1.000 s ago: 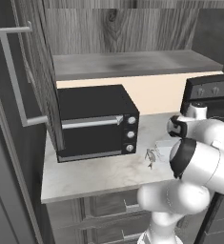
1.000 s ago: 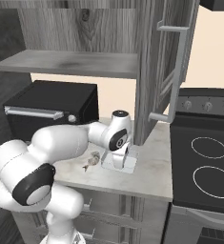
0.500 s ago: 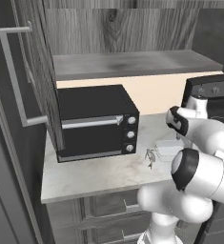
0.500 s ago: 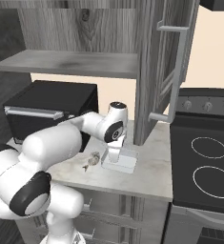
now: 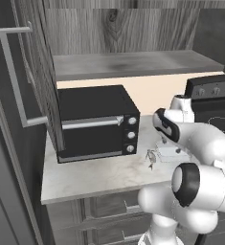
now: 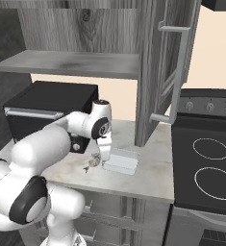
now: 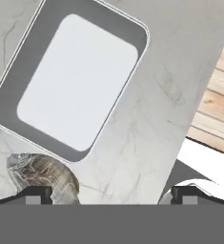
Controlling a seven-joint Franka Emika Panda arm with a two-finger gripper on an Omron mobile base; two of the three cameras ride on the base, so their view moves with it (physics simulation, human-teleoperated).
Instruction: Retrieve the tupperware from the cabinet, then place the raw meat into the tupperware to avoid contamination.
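The cabinet (image 5: 42, 72) stood with its doors swung open and its shelf bare above the counter (image 5: 90, 174). The black toaster oven (image 5: 97, 122) served as landmark: the tupperware (image 6: 120, 161) lay flat on the counter to the oven's right, nearer the stove (image 6: 206, 163), and the raw meat (image 6: 93, 161) sat between oven and tupperware, just beside the box's near edge but outside it.

Over the preceding second, box and meat kept their places, while the arm's elbow drew back and the wrist lifted and shifted slightly from the box toward the meat. This suggested that the retrieval step was complete and the meat transfer was beginning.

The forearm reached out from the base over the counter, and the wrist bent so the hand pointed steeply down at the counter. The claw (image 7: 111, 194) was released, jaws spread wide and holding nothing. In the hand view the meat lay at one fingertip (image 7: 37, 194), not centred between the jaws; the tupperware lay empty beyond.
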